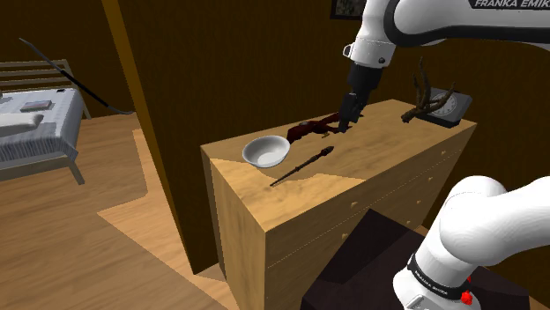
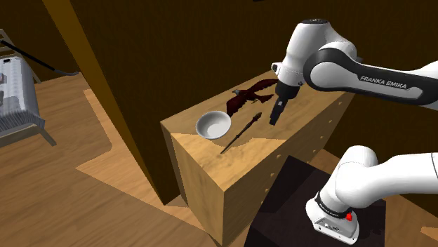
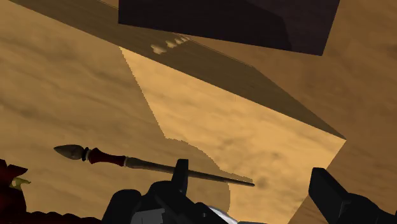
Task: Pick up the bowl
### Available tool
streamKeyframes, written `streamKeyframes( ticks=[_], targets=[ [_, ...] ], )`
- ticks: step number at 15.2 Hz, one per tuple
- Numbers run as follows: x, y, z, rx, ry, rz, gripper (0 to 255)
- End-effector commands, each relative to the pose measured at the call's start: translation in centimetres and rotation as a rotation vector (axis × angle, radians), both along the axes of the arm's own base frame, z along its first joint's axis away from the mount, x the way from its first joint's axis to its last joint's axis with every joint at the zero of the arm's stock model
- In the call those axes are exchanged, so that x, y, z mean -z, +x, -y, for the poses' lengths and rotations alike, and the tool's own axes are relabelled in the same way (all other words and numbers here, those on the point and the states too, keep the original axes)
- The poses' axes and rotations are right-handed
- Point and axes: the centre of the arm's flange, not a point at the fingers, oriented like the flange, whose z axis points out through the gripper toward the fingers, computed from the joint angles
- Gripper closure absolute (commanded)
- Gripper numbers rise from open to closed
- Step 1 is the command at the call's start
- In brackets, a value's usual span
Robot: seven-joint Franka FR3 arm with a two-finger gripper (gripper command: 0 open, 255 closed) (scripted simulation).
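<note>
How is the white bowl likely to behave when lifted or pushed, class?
The bowl looks rigid and shallow, so it probably keeps shape and resists tipping. Its smooth rim may slip when pinched. It sits near the dresser end, so a push could drop it.

White bowl (image 1: 266,151) sits at left end of wooden counter (image 1: 379,151), thin dark stick (image 1: 304,165) just beside it, dark red obj (image 1: 310,130) behind, black claw (image 1: 344,121) hanging over that obj's right end, apart from bowl; bed (image 1: 35,123) far left.
</note>
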Motion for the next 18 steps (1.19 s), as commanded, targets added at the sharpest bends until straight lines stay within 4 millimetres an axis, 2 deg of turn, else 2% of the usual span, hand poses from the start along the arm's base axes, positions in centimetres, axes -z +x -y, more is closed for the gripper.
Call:
streamKeyframes(
  ticks=[1, 18],
  targets=[
    [0.0, 0.0, 0.0, 0.000, 0.000, 0.000, 0],
    [9.4, 20.4, 8.6, 0.030, 0.199, -0.047, 0]
  ],
)
